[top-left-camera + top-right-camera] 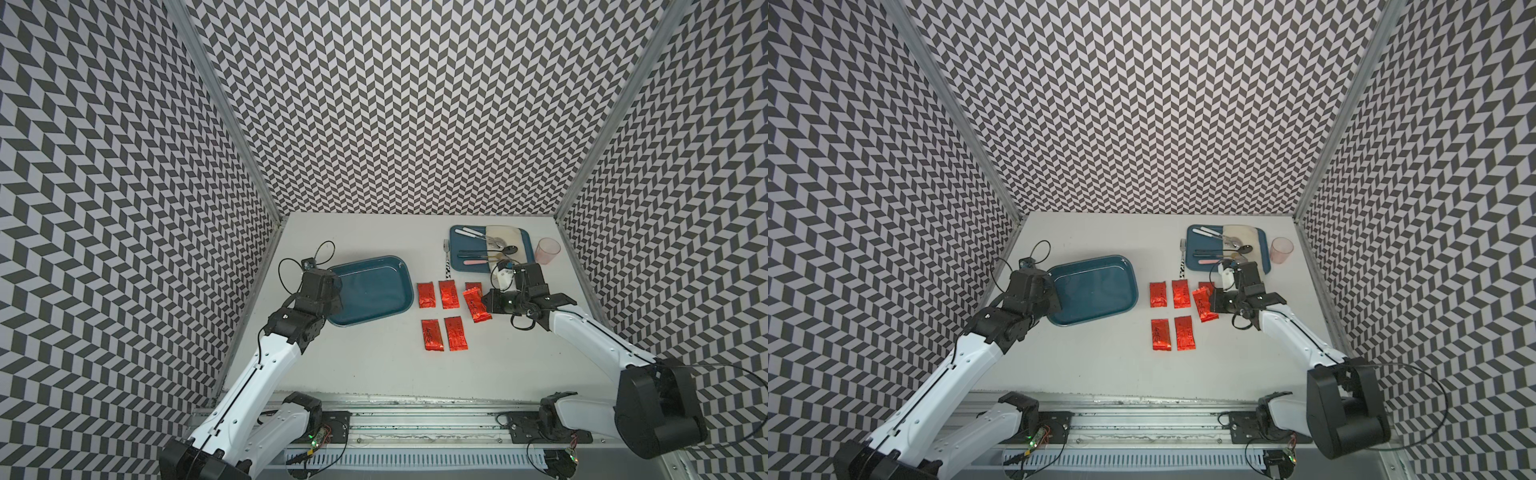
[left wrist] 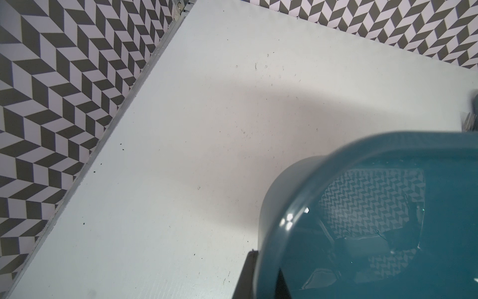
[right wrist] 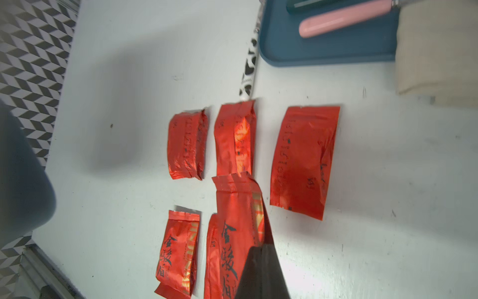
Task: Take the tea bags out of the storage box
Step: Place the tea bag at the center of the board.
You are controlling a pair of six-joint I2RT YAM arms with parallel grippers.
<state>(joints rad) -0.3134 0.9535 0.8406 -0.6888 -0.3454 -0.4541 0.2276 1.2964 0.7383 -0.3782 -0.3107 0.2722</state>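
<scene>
Partly visible, one tea bag (image 1: 473,286)

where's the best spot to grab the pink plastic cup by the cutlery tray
Pinch the translucent pink plastic cup by its wall at the rim, coming down from above. It stands upright with its mouth open upward, and the flat blue cutlery tray close beside it probably crowds a sideways approach.
</scene>
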